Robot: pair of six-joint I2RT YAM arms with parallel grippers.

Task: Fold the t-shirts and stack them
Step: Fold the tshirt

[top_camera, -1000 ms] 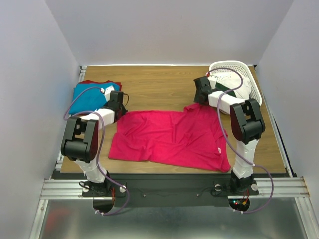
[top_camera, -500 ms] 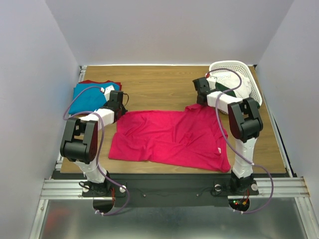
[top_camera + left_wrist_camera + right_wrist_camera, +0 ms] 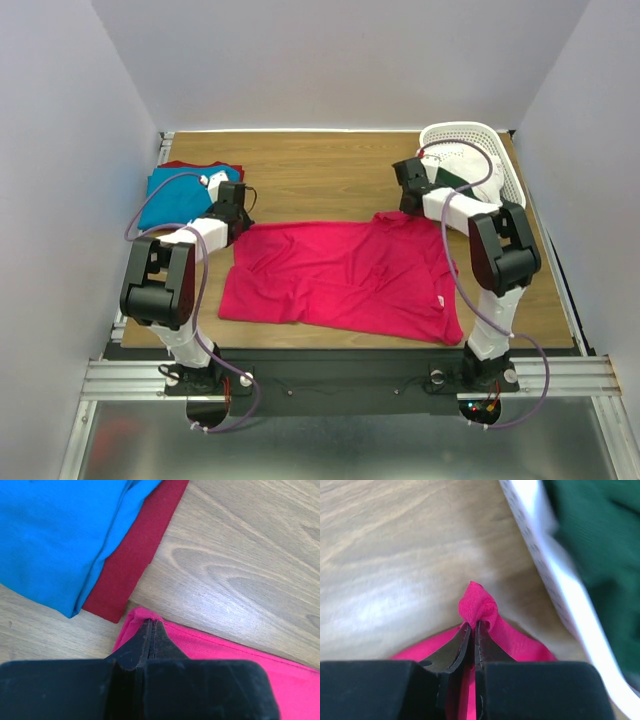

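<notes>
Across the middle of the table (image 3: pixel 320 165), toward the near edge, the crimson-pink t-shirt (image 3: pixel 340 280) is lying spread out and mostly flat. The left gripper (image 3: pixel 151 629) is pinching its far-left corner, fingers closed together on the hem. The right gripper (image 3: pixel 472 628) is clamping a small bunched tuft of the far-right corner, just beside the white basket (image 3: pixel 540 560).

Judging by both grips on the far edge, the step in hand is folding that edge over toward the near side. To do it well, both arms should be lifting together and only high enough for the cloth to clear itself. They should be travelling at the same pace so the edge is staying taut and straight between them, and laying it down square on the near hem. The right-hand tuft is a thin hold (it could slip if pulled sideways), so tension along the edge should be kept gentle.

Counting: three t-shirts are showing on the table. One is crimson-pink. One turquoise-blue t-shirt (image 3: pixel 50 530) is sitting folded on one dark red t-shirt (image 3: pixel 137 555) at the far left. One basket is standing at the far right, holding one dark green cloth (image 3: pixel 600 535); whether that is a shirt cannot be told.
</notes>
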